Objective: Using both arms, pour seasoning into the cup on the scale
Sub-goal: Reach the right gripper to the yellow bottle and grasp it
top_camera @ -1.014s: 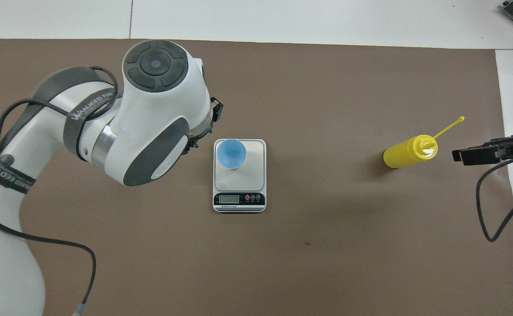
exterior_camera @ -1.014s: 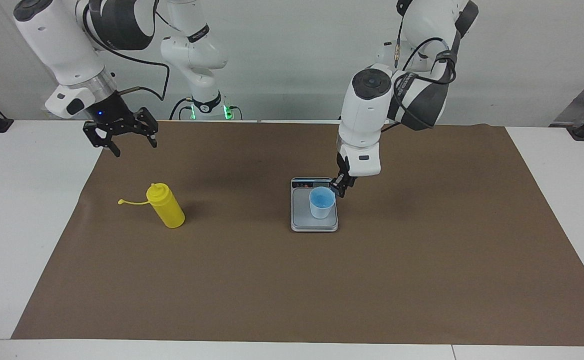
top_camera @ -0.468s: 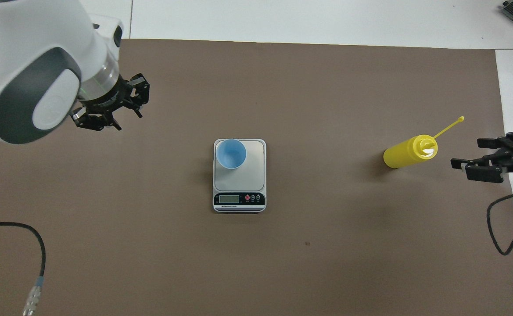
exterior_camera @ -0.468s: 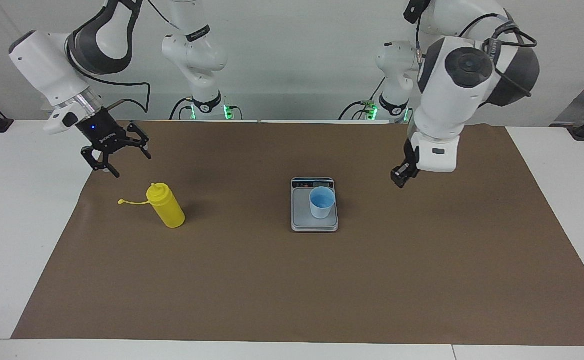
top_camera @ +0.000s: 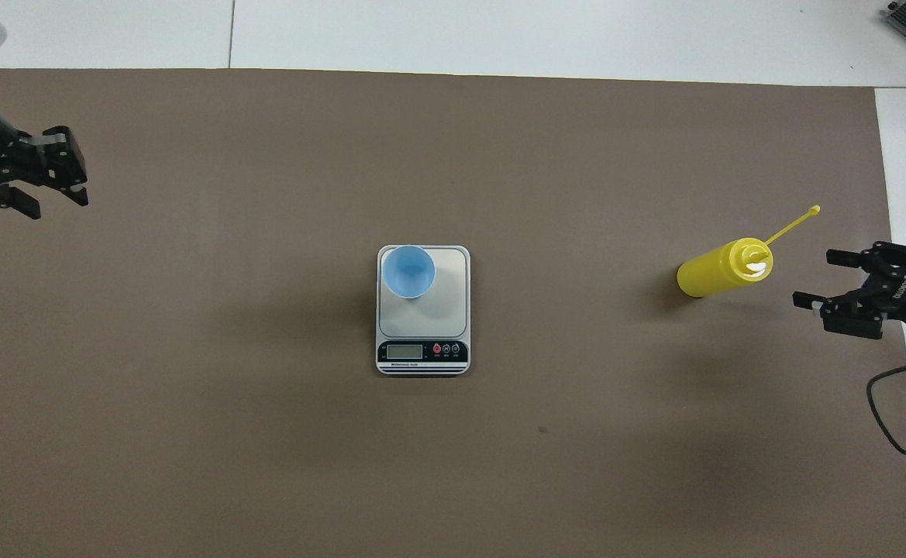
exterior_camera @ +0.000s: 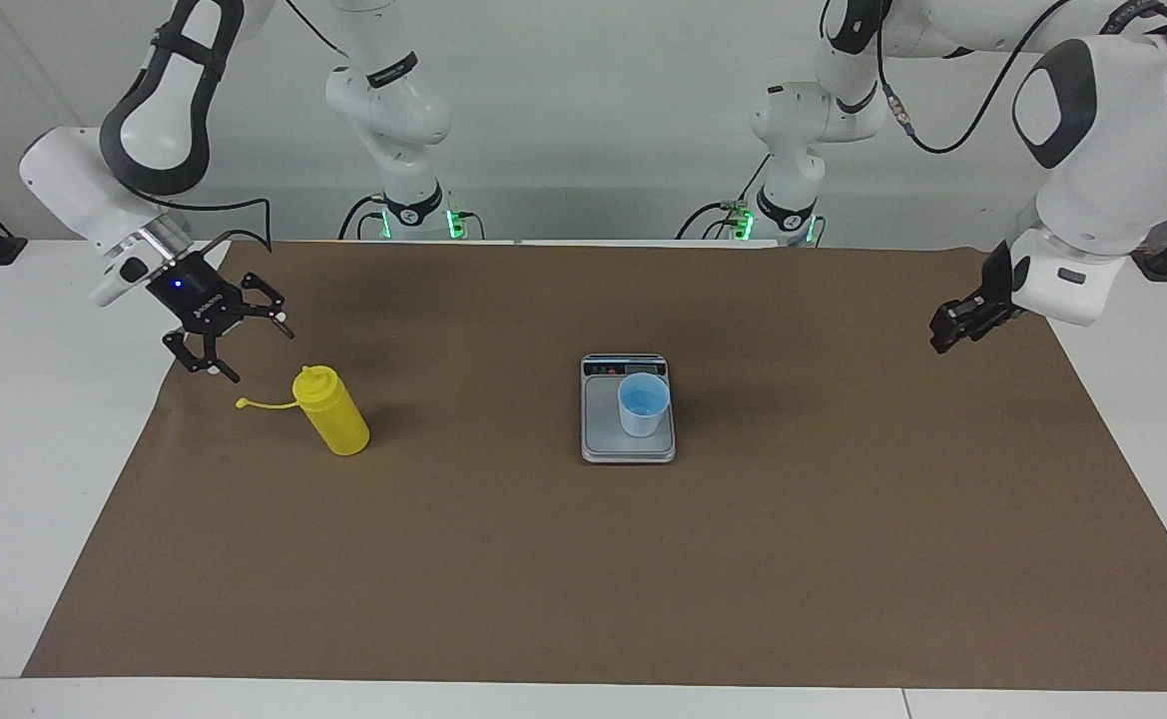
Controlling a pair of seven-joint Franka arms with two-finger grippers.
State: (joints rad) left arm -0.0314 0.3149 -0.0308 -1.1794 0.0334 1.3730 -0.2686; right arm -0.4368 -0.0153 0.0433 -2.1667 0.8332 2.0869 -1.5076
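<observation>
Facing view: standing on the scale (exterior_camera: 628, 439), the cup (exterior_camera: 643, 404); well apart toward the right arm's end, the bottle (exterior_camera: 332, 410), with the right pincer (exterior_camera: 236, 345) hanging wide beside its top.

Overhead view: hovering far from the scale, the left pincer (top_camera: 61, 180), partly spread, gripping nothing.

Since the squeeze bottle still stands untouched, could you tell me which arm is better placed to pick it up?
The right. The right gripper hangs open just beside the yellow squeeze bottle, while the left gripper is over the mat's edge at the left arm's end.
</observation>
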